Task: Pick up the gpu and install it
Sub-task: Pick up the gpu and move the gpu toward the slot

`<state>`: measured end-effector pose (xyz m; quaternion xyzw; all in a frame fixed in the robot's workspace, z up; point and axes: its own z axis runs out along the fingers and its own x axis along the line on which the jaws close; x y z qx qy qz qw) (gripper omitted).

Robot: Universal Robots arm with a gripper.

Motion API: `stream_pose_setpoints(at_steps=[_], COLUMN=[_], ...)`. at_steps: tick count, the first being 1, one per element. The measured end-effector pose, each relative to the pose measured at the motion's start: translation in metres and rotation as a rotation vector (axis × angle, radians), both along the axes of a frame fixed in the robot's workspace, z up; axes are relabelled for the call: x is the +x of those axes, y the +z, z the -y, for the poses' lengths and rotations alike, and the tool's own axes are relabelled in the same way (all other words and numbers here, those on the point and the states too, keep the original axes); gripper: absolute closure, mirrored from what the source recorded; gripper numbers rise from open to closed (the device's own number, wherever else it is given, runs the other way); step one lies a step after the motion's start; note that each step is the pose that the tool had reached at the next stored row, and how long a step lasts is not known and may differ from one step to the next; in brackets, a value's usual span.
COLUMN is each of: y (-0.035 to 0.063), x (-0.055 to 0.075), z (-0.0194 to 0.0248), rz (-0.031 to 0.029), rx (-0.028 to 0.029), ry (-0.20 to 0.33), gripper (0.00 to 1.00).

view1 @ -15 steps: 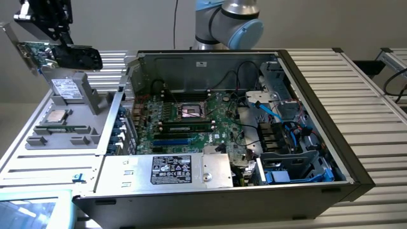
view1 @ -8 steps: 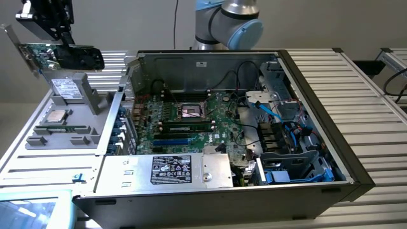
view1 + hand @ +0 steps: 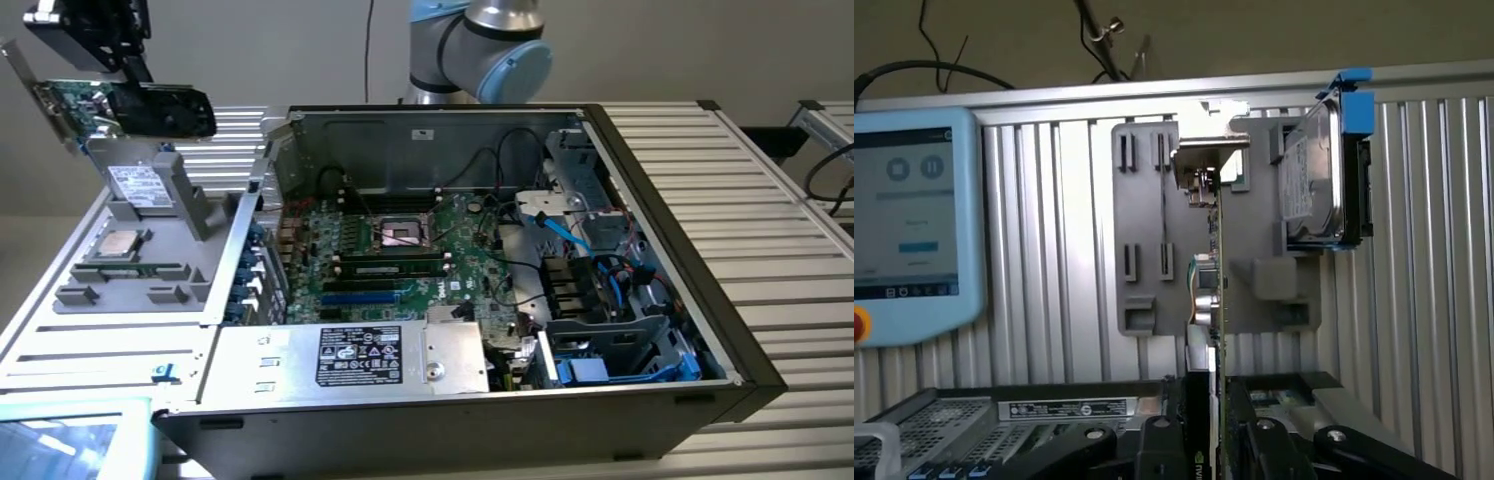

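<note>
Steel sheet, folded and dark outside, makes up the computer case, the biggest thing on the ribbed aluminium bench; it lies open with the green motherboard flat on its floor. Beside the case, on the exterior view's left, sits a matte gray plastic holder with moulded slots. Over that holder, outside the case and higher than its rim, hangs the gpu: a thin green card, rigid but probably brittle, with a black heatsink block on one face and a silver bracket at one end. It looks light yet lopsided toward the heatsink, and its exposed parts would not stand squeezing; the board's edges seem the safest hold. The gripper has its black jaws closed on the card, pinching it across its thickness.
</note>
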<state>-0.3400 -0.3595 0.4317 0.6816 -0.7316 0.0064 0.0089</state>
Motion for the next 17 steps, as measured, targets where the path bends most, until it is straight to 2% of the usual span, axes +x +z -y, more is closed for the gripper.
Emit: stream_pose_setpoints(at_steps=[2,11,17], y=[0.0062,0.0060,0.0061], x=[0.001,0.002,0.029], z=[0.0000,0.0001,0.0004], rz=[0.0011,0.0016,0.0014], rx=[-0.0001,-0.0002,0.0004], ry=[0.000,0.000,0.000], gripper=[0.73,0.73,0.73])
